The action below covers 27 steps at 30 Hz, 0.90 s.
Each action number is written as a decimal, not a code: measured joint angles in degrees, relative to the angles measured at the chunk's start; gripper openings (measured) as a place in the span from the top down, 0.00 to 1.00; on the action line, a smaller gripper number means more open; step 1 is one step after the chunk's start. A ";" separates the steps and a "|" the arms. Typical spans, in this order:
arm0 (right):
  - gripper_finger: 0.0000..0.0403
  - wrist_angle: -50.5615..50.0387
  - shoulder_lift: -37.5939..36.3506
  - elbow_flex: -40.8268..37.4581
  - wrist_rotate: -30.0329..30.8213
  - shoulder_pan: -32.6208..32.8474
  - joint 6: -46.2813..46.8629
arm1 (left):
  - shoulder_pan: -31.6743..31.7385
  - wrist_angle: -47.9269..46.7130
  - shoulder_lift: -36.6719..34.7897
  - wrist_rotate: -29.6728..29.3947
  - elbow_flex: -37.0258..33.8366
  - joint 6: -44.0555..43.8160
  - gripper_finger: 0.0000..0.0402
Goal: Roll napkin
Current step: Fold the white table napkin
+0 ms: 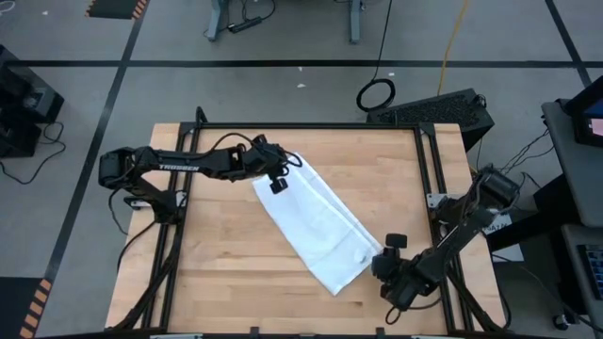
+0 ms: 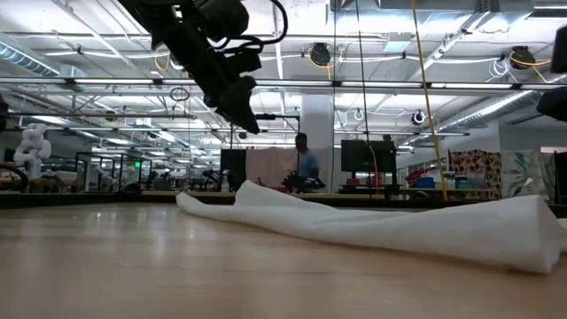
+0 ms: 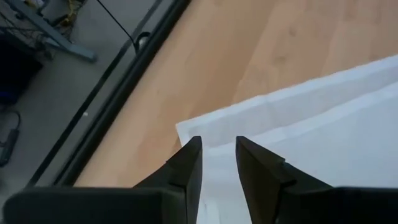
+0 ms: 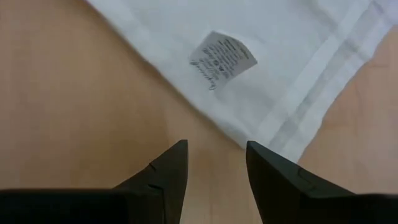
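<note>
Hovering with fingers parted and empty, left gripper and right gripper risk bunching the napkin if they pinch unevenly.

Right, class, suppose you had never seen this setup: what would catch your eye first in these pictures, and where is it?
The white napkin stands out first, folded into a long strip lying diagonally across the middle of the wooden table. A dark arm sits at each end of it: the left pincer over its far corner, the right pincer beside its near end, both open and holding nothing. A small printed label shows near the right pincer's end.
</note>
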 joint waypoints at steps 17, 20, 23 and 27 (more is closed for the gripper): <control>0.78 -1.60 3.41 -0.09 3.16 -0.02 2.61 | -0.81 -3.66 0.04 1.53 -5.53 -4.61 0.74; 0.87 -1.63 3.32 -0.09 2.79 -0.01 2.29 | -0.83 -3.67 0.04 1.95 -6.72 -6.02 0.74; 0.97 -1.88 3.32 -0.07 2.73 0.00 1.66 | -1.14 -3.80 0.04 4.60 -7.14 -6.86 0.74; 0.98 -4.05 3.31 0.65 2.73 0.00 1.59 | -2.31 -3.77 0.04 5.93 -7.15 -7.18 0.74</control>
